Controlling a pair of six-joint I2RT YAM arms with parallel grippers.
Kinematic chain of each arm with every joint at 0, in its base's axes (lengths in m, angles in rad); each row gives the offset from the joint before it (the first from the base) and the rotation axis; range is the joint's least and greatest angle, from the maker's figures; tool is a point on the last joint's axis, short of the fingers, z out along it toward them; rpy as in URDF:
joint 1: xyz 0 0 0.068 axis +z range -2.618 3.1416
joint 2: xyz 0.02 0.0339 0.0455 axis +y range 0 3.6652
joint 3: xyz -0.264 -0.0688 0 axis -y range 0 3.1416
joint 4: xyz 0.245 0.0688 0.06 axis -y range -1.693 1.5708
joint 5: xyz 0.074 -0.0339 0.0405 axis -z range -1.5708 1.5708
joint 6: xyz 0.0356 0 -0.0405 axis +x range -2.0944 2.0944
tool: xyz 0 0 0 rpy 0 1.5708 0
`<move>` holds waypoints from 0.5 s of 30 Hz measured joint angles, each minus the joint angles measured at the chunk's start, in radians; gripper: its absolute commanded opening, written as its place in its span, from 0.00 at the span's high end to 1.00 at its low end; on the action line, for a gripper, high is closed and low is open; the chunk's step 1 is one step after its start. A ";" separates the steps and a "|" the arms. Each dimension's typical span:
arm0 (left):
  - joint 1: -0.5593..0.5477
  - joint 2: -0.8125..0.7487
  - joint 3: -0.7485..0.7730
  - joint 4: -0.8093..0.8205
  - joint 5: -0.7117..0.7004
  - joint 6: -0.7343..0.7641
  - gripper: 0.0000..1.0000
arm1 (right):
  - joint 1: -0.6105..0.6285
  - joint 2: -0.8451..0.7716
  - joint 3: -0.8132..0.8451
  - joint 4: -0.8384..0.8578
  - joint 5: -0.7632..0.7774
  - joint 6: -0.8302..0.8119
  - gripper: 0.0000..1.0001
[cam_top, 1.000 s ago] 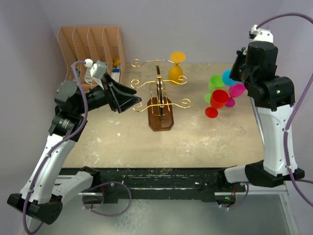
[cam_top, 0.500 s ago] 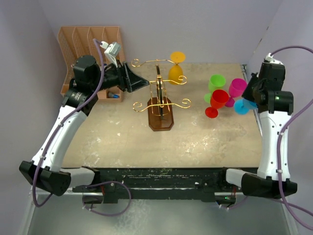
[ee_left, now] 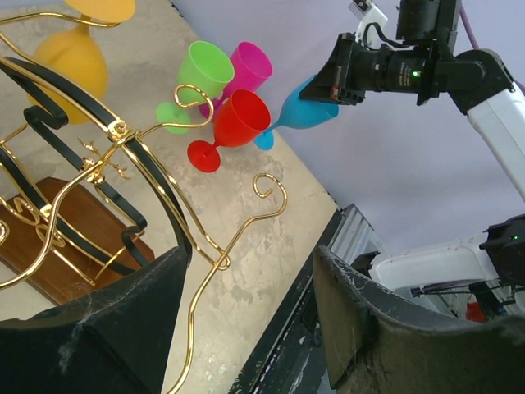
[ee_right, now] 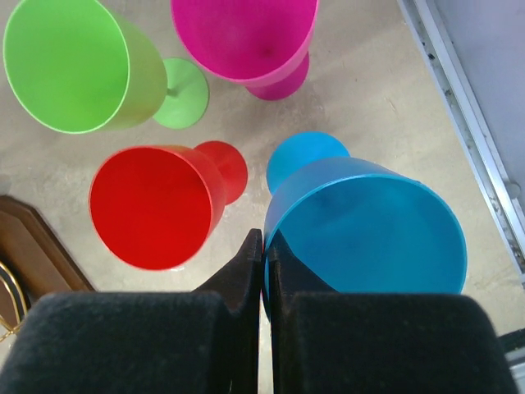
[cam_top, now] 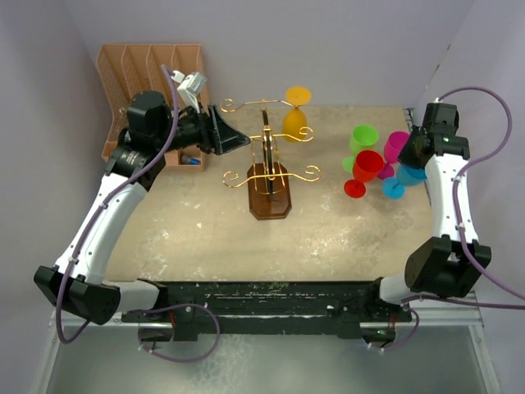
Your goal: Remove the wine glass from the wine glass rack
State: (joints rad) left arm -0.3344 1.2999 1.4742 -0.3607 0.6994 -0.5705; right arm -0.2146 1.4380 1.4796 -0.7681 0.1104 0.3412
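Note:
The gold wire wine glass rack stands on its dark wooden base mid-table. An orange wine glass hangs upside down from its far right arm and also shows in the left wrist view. My left gripper is open and empty, level with the rack's left scroll arms; a gold arm runs between its fingers. My right gripper is shut on the rim of a blue wine glass, one finger inside the bowl. The glass's foot is low by the table at the right.
Green, red and magenta wine glasses stand close together just left of the blue one. A tan slotted file organiser stands at the back left behind my left arm. The table's right edge is beside my right gripper.
My right arm has swung the blue glass down and in beside the other glasses. My left arm moved sideways and slightly down to the rack's left side over the last second.

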 measured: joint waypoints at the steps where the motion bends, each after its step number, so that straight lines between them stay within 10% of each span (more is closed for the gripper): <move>1: 0.000 -0.003 0.000 -0.003 -0.001 0.007 0.34 | 0.000 0.011 0.000 0.003 0.000 0.000 1.00; 15: 0.000 -0.083 -0.032 -0.048 -0.019 0.041 0.33 | 0.000 0.169 0.000 0.076 0.002 0.026 1.00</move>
State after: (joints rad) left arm -0.3344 1.2171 1.4425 -0.4091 0.6804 -0.5297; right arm -0.2146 1.6066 1.4796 -0.6926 0.1127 0.3676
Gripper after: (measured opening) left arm 0.666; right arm 0.018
